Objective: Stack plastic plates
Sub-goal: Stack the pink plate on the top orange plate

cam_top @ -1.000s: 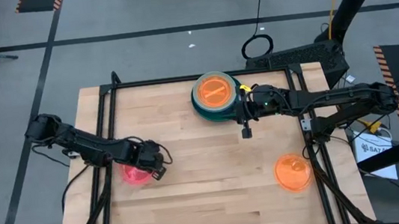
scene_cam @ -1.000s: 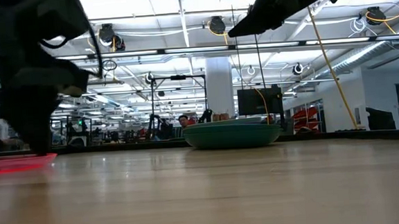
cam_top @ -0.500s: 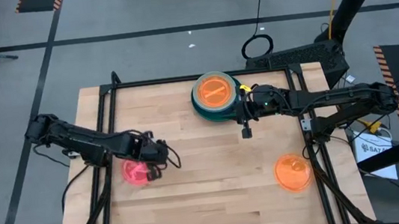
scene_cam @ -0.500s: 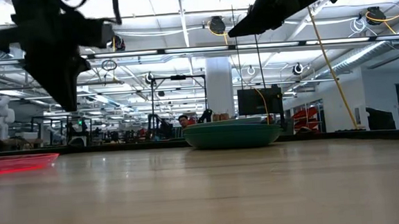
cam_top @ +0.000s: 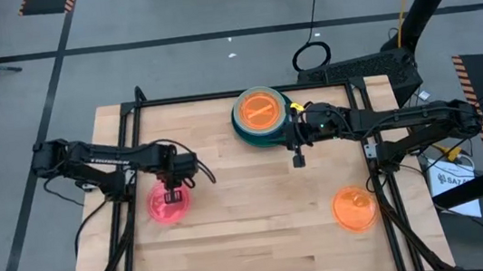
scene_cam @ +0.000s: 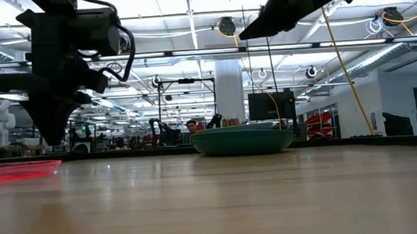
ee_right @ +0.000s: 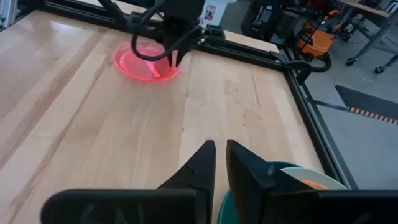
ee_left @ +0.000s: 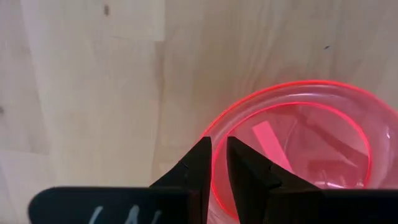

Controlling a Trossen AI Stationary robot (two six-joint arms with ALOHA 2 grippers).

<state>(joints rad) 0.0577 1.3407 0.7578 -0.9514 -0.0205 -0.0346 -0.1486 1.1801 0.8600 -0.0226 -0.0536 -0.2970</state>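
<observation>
My left pincer (cam_top: 174, 196), nearly closed and empty, hangs over the pink plate's (cam_top: 166, 204) rim near the table's (cam_top: 262, 233) left edge. My right pincer (cam_top: 299, 159), closed, waits beside the plate stack (cam_top: 260, 116) at the far edge.

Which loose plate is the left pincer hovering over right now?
The pink plate, lying alone near the table's left edge; the left pincer hangs over its rim. The loose orange plate lies at the right edge, with no pincer near it.
</observation>
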